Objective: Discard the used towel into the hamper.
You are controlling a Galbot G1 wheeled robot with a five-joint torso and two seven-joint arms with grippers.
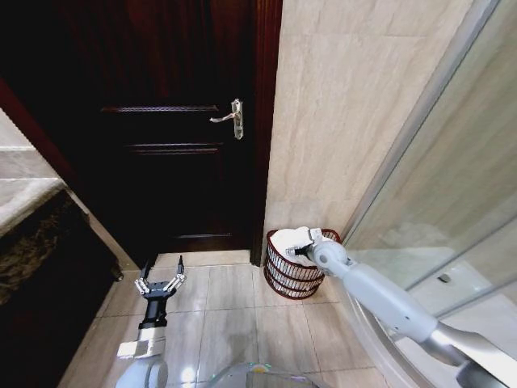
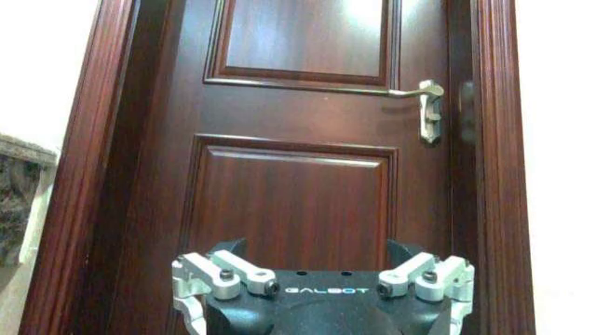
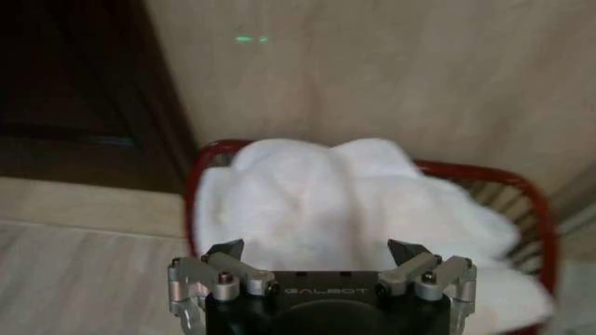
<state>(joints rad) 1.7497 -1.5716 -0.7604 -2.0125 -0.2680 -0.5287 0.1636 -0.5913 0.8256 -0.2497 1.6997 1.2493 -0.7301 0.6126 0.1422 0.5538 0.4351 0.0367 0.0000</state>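
The hamper, a reddish-brown wire basket, stands on the floor in the corner between the door frame and the tiled wall. The white towel lies bunched in its top, spilling over the rim. In the right wrist view the towel covers part of the hamper's red rim. My right gripper hovers at the hamper's mouth, just over the towel. Its jaws are open with nothing between them. My left gripper is held low over the floor, open and empty, facing the door.
A dark wooden door with a silver handle stands shut to the left of the hamper. A glass shower wall runs along the right and a dark stone counter along the left. Beige floor tiles lie between them.
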